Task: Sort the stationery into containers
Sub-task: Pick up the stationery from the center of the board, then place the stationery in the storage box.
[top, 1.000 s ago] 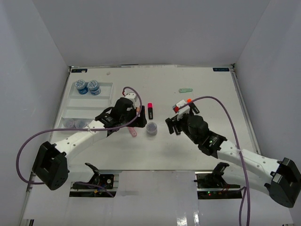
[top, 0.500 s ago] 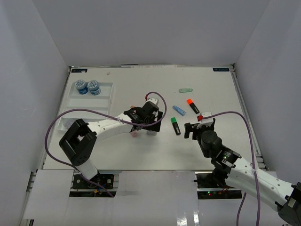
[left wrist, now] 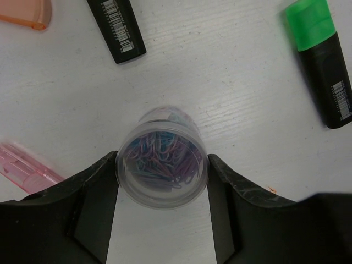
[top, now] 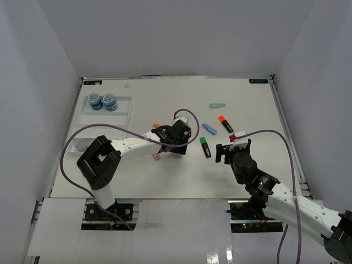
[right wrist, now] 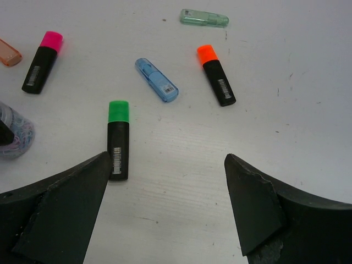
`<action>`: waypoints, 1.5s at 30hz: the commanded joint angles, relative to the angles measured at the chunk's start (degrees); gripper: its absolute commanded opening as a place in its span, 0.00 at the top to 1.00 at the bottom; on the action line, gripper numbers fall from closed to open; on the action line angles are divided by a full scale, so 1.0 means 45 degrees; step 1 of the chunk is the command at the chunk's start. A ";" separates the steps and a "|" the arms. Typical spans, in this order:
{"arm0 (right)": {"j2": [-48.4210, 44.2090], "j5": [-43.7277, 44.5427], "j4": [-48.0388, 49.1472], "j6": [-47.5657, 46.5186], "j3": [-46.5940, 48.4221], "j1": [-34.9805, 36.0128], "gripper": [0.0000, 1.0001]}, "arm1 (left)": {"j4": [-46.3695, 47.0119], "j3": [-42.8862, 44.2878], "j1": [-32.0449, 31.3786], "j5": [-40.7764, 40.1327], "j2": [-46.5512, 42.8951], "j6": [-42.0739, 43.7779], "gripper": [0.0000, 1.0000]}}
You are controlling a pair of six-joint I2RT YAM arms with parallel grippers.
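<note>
The step in hand is the pick-up of one jar. The left hand [left wrist: 162,165] stands low over the middle of the tabletop [top: 165,179], with its two fingers [left wrist: 91,203] against opposite sides of a small round jar [left wrist: 162,173] full of coloured paper clips. It looks clamped on the jar, though the jar is not lifted yet and rests upright on the tabletop. Just beside it lie a pink marker [left wrist: 27,165], a black highlighter body [left wrist: 116,27] and the green-capped highlighter [left wrist: 319,60].

The right hand [right wrist: 168,159] hangs over the tabletop to the right with its fingers wide apart and nothing between them. The green-capped highlighter lies just beside its left finger, and the blue marker [right wrist: 157,80] and the orange-capped highlighter [right wrist: 216,82] lie farther off.

The white tray [top: 124,107] sits at the far left, well apart from the jar, and one of its far compartments already holds two blue jars [top: 95,100].

The next move, I judge, calls for a straight lift, then a carry to the left and far side, keeping the jar upright and setting it in the compartment with the other jars, not in a long one. A round smooth wall may slip between the fingers.
</note>
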 commanded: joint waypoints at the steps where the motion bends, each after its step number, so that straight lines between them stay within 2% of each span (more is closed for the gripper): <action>1: -0.0026 0.0339 0.0422 0.0261 -0.0101 -0.0031 0.10 | -0.0042 0.0440 -0.0126 -0.0051 -0.0085 -0.0134 0.40; 5: -0.0065 0.0320 0.0422 0.0261 -0.0101 -0.0031 0.10 | -0.0139 0.0343 -0.0106 -0.0128 -0.0339 -0.0310 0.50; 10: -0.0221 0.0222 0.0384 0.0241 -0.0140 -0.0031 0.10 | -0.1366 0.0284 -0.0048 -0.1689 -0.1490 -0.0681 0.51; 13: -0.0299 0.0086 0.0422 0.0202 -0.0159 -0.0031 0.10 | -0.2226 0.0011 0.0536 -0.2354 -0.2641 -0.0798 0.51; 21: -0.0358 -0.0168 0.0442 0.0222 -0.0159 -0.0050 0.10 | -0.3225 -0.1863 0.4812 -0.1965 -0.6759 -0.0292 0.49; 22: -0.0358 -0.0188 0.0442 0.0222 -0.0159 -0.0051 0.10 | -0.3264 -0.2155 0.5608 -0.1926 -0.7017 -0.0156 0.49; 25: -0.0397 -0.0246 0.0442 0.0222 -0.0179 -0.0051 0.10 | -0.3168 -0.2586 0.6862 -0.1635 -0.7565 0.0450 0.48; 28: -0.0397 -0.0325 0.0461 0.0202 -0.0179 -0.0051 0.10 | -0.2624 -0.3055 0.8501 -0.0911 -0.7741 0.0860 0.48; 33: -0.0436 -0.0422 0.0442 0.0202 -0.0198 -0.0051 0.10 | -0.1686 -0.3680 1.0183 -0.0189 -0.7547 0.1270 0.47; 39: -0.0358 -0.0539 0.0500 0.0202 -0.0218 -0.0051 0.10 | -0.0863 -0.3974 1.0558 0.0027 -0.7099 0.1486 0.44; 45: -0.0338 -0.0520 0.0501 0.0202 -0.0198 -0.0050 0.10 | -0.0901 -0.4188 1.0636 0.0300 -0.6512 0.1408 0.40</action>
